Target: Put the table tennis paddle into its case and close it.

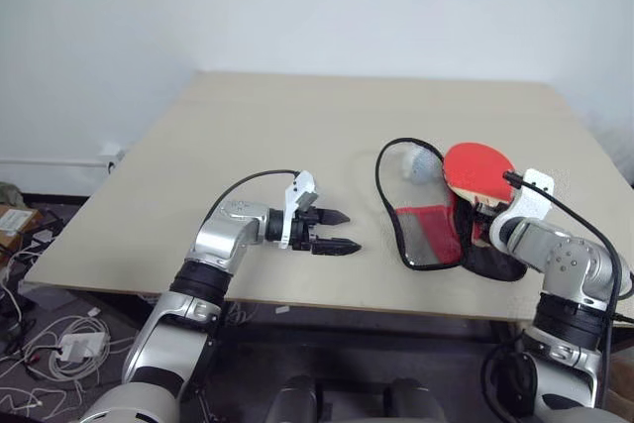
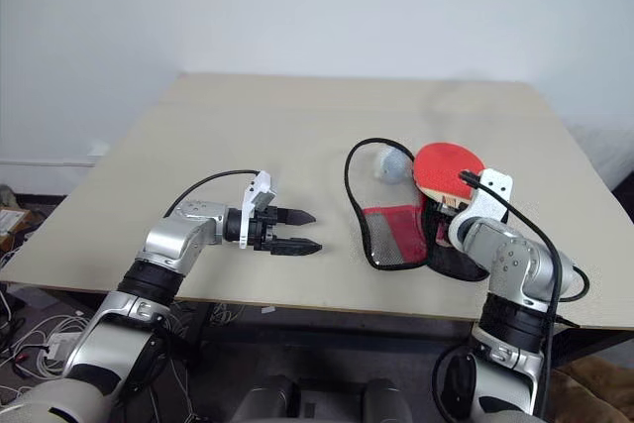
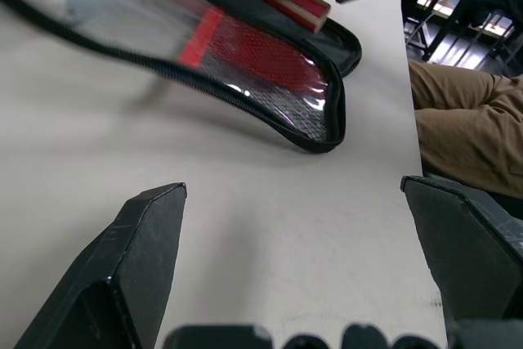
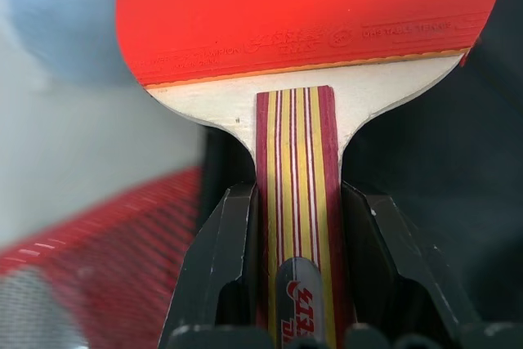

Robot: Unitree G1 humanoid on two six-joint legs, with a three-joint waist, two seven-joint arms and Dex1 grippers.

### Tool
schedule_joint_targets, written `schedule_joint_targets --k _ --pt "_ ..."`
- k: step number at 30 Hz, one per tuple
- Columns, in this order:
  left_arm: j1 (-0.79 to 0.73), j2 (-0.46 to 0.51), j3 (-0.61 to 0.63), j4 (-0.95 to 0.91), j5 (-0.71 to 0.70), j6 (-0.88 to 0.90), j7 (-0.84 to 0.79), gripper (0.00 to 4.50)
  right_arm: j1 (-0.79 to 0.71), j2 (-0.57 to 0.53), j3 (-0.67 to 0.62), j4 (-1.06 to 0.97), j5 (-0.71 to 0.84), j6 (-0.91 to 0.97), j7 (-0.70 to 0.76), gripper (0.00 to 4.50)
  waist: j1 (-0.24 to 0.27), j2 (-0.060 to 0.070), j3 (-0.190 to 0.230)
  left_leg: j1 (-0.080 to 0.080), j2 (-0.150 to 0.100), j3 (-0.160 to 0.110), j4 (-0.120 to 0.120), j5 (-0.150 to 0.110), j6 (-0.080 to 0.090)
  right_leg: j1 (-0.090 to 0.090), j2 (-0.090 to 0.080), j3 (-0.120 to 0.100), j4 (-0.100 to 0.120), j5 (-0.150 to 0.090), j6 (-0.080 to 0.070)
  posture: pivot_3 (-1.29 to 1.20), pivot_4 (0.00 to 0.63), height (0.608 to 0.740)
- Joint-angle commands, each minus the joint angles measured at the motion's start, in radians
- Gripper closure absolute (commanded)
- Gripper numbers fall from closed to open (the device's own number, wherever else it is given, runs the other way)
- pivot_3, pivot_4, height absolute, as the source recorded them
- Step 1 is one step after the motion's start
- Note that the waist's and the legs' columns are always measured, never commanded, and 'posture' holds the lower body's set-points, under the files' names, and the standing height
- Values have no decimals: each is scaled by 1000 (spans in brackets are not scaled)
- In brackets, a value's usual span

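The table tennis paddle (image 1: 477,170) is in the air over the right half of the table, its red rubber face tilted up and away from the robot, its striped wooden handle clamped between the two black fingers of the right gripper (image 4: 296,284); the right wrist view shows the pads pressed against both sides of the handle. Directly under and just beside the paddle lies the case (image 1: 436,237), unzipped and spread open on the table (image 1: 277,136), with its red and mesh-panelled flap folded toward the middle of the table and the black half underneath the right hand; its black zip edging curls up in a loop toward the far side. A pale, bluish round thing (image 1: 420,165), probably a ball, lies under the clear panel of the case's flap, beside the paddle's head. The step in hand appears to be carrying the paddle over the open case for insertion; the next move likely calls for lowering the blade flat onto the black half, head aligned with the rounded end, before letting go. The right forearm reaches forward with the wrist bent downward. The left gripper (image 1: 332,231) hangs low over bare table, well apart from the case, its fingers spread and empty, pointing sideways toward the case's flap.
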State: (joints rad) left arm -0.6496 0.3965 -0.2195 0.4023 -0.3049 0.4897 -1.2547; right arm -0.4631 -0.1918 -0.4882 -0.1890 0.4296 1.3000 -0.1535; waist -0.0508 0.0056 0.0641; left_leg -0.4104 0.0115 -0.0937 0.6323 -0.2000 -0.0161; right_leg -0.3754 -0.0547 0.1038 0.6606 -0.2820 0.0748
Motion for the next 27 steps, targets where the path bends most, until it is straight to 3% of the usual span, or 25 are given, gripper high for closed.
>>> schedule_joint_targets --k 1,15,27 --pt "-33 3 4 -18 4 -15 -13 0 -11 0 -14 -112 2 6 -5 3368 -4 1 0 0 0 0 0 0 0 0 0 0 0 0 0 0 0 740" --pt "-39 -6 4 -17 11 -6 -12 0 9 149 -8 -161 -28 30 -43 3368 -3 1 0 0 0 0 -1 0 0 -1 0 0 0 0 0 0 0 740" --pt "-42 -9 3 -14 14 0 -12 0 63 90 -42 -187 -105 50 -41 3368 -1 1 0 0 0 0 -1 0 0 -1 0 0 0 0 0 0 0 740"
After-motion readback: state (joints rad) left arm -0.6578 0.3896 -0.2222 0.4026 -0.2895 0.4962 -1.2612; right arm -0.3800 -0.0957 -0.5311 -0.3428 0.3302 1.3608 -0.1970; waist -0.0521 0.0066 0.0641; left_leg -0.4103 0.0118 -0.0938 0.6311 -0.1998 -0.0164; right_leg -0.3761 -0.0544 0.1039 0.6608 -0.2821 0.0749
